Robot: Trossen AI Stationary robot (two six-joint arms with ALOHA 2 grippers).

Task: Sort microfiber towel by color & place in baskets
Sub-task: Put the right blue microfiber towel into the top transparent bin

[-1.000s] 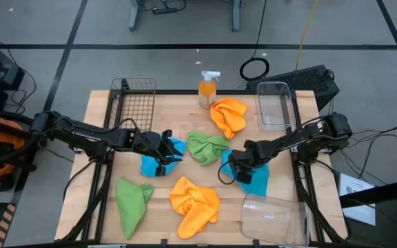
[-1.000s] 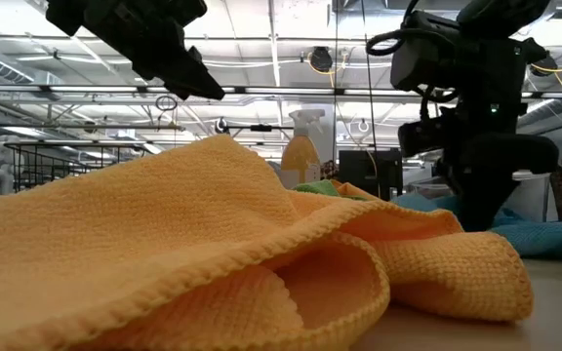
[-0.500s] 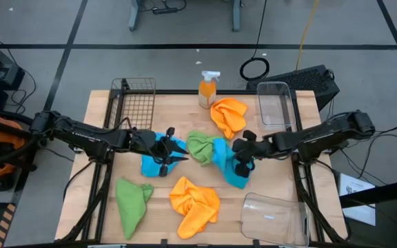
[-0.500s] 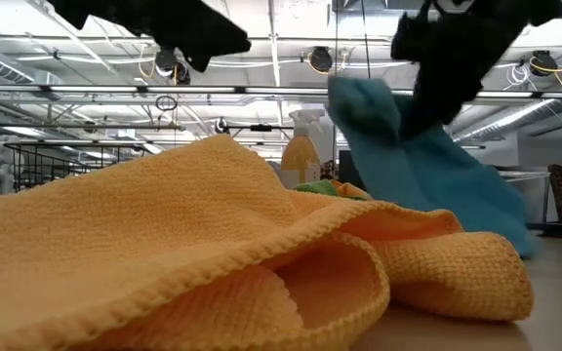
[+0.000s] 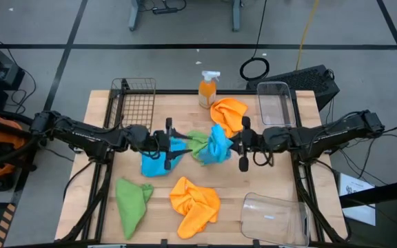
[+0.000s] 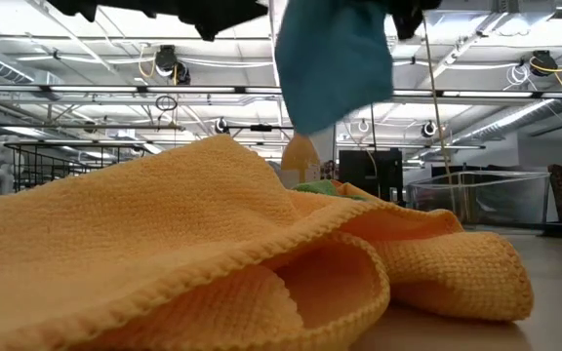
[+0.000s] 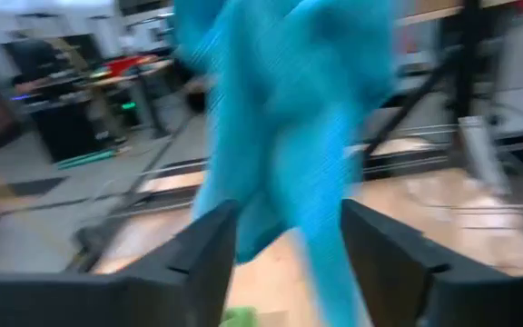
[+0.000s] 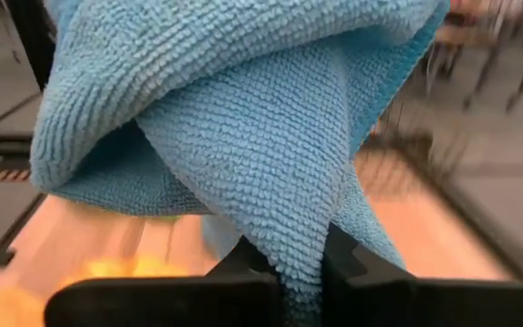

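Bright overhead lighting; left wrist view blurred, perhaps by motion.

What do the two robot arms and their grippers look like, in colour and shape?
Both arms are dark, almost black, slim and jointed, with thin black cables running along them. The left gripper and the right gripper each end in two dark fingers. In the left wrist view the fingers are broad, matt black and angular. An orange and black part sits at the left arm's base.
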